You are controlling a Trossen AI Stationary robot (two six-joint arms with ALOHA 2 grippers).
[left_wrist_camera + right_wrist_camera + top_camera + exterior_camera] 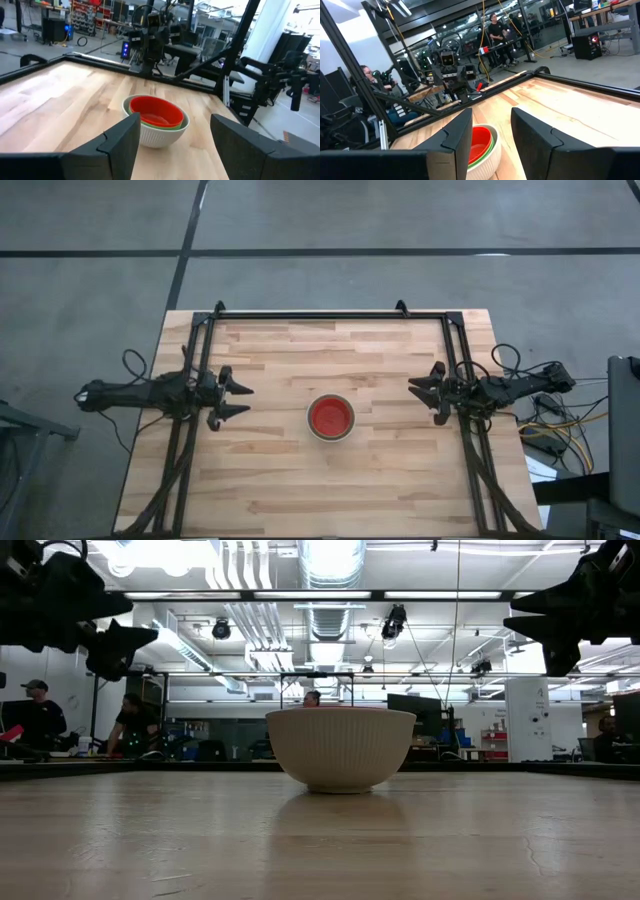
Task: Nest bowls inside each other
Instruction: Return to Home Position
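Left end effector (244, 400) hangs at centre-left of the high view, fingers apart and empty. The right end effector (420, 392) hangs at centre-right, likewise apart and empty. Both are off the table (400, 490) surface and well apart from the work.

The stack of bowls (331, 417) stands alone at the middle of the frame, between the two arms. The red bowl (157, 112) sits innermost, a green bowl (176, 127) shows only as a rim around it, and the off-white bowl (155, 137) holds them all. How many green bowls lie beneath cannot be told.

Risk is judged low. A low or sweeping arm movement could clip the light stack and slide or tip it. The red bowl rides slightly proud of the outer rim, so a knock could unseat it.

Orientation: the stack is upright, mouths up, axis vertical. Being round, it has no long axis across the table.
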